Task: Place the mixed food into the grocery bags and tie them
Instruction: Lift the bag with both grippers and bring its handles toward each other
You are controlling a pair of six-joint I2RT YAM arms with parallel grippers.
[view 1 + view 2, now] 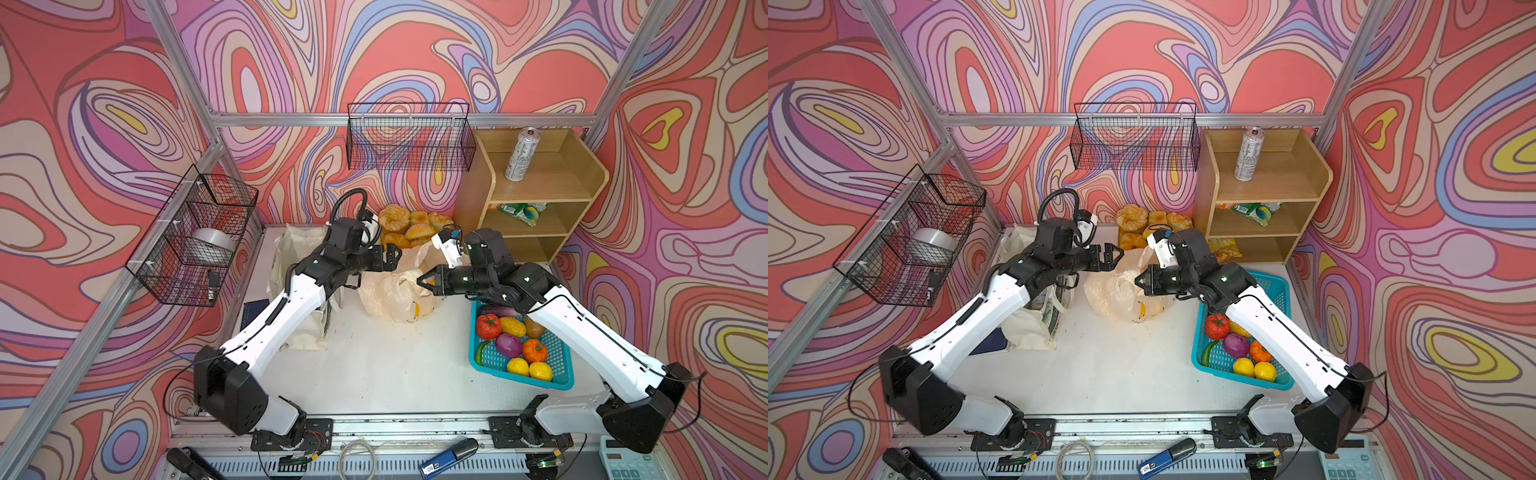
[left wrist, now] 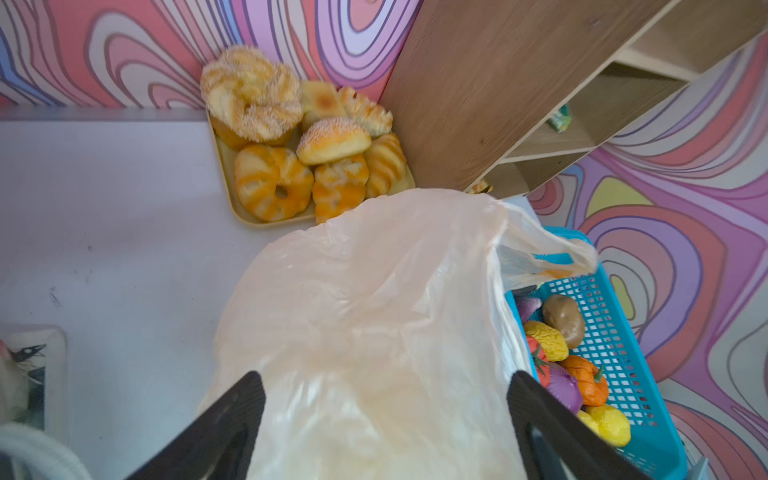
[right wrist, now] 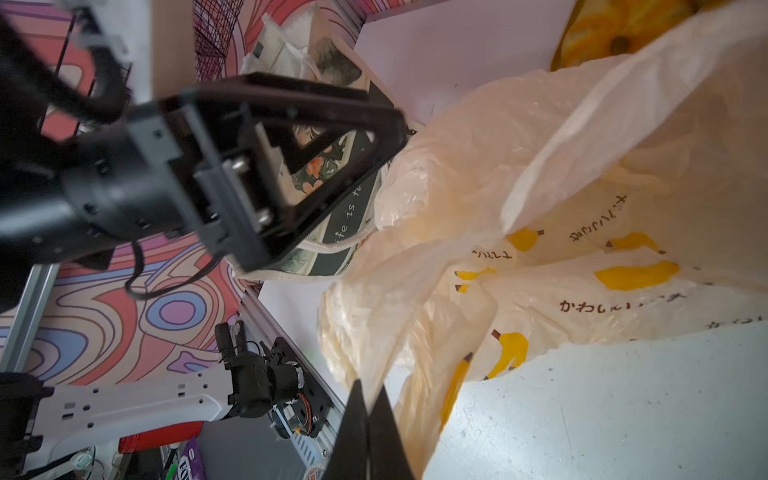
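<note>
Your left gripper (image 1: 394, 257) hangs wide open over the plastic bag (image 1: 395, 295), holding nothing. Your right gripper (image 1: 420, 279) is pinched closed on the bag's rim, probably to lift its mouth. Lemons (image 1: 528, 369) sit in the basket (image 1: 557, 357), and the can (image 1: 521, 153) is on the shelf (image 1: 548, 183).

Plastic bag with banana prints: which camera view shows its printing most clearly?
The right wrist view: the plastic bag is close, with yellow bananas and dark lettering sharp. The left wrist view shows only a plain, blurred side. Both top views show the whole bag, but small, its prints barely visible.
</note>
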